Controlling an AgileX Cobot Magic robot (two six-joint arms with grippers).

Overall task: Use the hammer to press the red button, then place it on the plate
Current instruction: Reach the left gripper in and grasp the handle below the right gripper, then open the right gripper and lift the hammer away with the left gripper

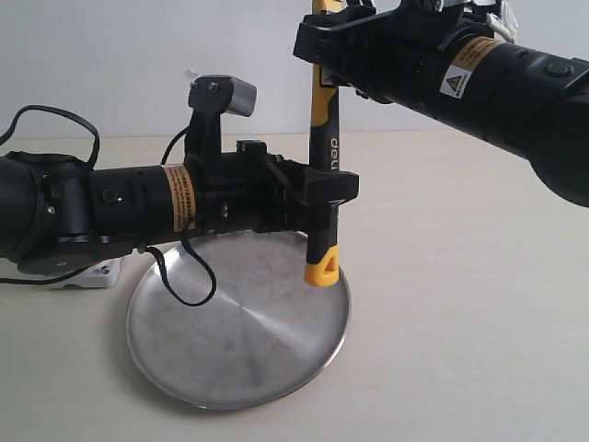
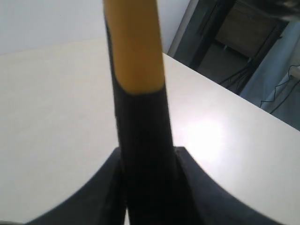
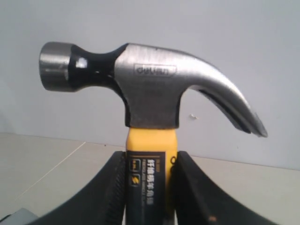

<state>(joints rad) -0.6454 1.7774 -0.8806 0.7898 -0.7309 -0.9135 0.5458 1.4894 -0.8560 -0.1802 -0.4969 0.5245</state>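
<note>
The hammer [image 1: 324,138] stands upright over the plate [image 1: 230,341], its yellow end just above the far rim. My left gripper [image 1: 322,189] is shut on the black lower handle [image 2: 140,117], with a finger pressed against each side. My right gripper [image 1: 327,41] is shut on the upper handle, just under the steel head [image 3: 150,89], which is out of the exterior frame. The red button's dome is hidden. Only a light-grey base corner [image 1: 97,274] shows under my left arm.
The left arm lies low across the plate's far left rim, with a black cable [image 1: 184,276] looping onto the plate. The right arm reaches in from the upper right. A pale tabletop [image 1: 460,322] stretches to the right of the plate.
</note>
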